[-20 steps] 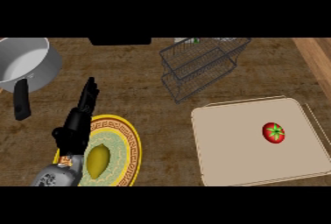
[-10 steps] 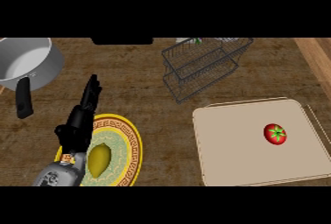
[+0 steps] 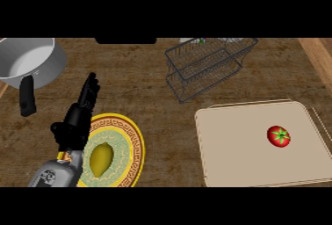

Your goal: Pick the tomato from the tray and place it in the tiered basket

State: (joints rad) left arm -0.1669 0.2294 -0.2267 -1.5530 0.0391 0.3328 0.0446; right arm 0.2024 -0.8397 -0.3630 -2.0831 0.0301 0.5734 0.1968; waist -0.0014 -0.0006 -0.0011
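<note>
A red tomato with a green stem lies on the right part of a beige tray at the lower right. The dark wire tiered basket stands beyond the tray, at the top centre-right. My left hand shows at the lower left, open with fingers straight and pointing up the counter, far from the tomato and holding nothing. The right hand shows nowhere in the head view.
A yellow-rimmed patterned plate with a yellow lemon lies right beside my left forearm. A grey pot with a black handle sits at the top left. The wooden counter's edge runs along the far right.
My left hand has shifted slightly to the left and up the counter. The tomato, tray and basket have not moved.
</note>
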